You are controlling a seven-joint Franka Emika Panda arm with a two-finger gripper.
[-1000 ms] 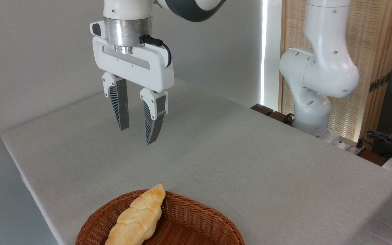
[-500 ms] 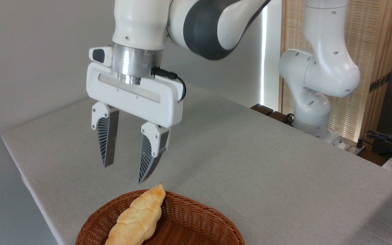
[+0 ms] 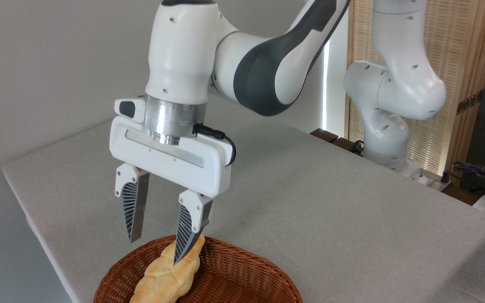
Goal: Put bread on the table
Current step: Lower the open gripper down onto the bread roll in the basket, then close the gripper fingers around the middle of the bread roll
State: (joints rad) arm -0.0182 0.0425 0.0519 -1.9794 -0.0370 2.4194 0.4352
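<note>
Claw [image 3: 154,252] lowered, spread above bread [image 3: 169,275] in basket [image 3: 242,280]

- arm [image 3: 209,63]: glossy white shells, dark grey joint band, small round screw holes
- brushed silver wrist ring [image 3: 174,119] right above the hand
- gripper [image 3: 154,250]: white boxy body, grey slot strip across its front, small screws
- black-faced white module [image 3: 128,109] at the hand's right
- black cable [image 3: 221,141] looping off the hand's left end
- fingers [image 3: 133,210]: grey, tapered, ribbed, on white mounts
</note>
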